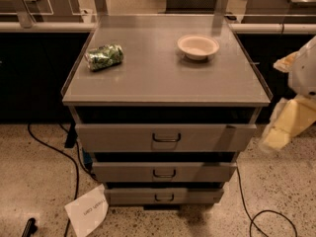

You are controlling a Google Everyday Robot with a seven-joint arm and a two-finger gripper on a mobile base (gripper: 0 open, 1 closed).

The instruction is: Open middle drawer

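Note:
The grey metal cabinet has three drawer fronts, each with a small dark loop handle. The middle drawer (164, 172) sits between the taller top drawer (165, 137) and the slimmer bottom drawer (164, 196). All three fronts stand out in steps, each lower one set further back. My gripper (274, 138) is a pale yellow and white shape at the right edge. It hangs beside the cabinet's right front corner at about top-drawer height, apart from every handle.
On the cabinet top (163, 78) lie a green chip bag (104, 57) at the left and a white bowl (198, 46) at the back right. A sheet of paper (87, 210) and black cables (266, 216) lie on the speckled floor. Desks stand behind.

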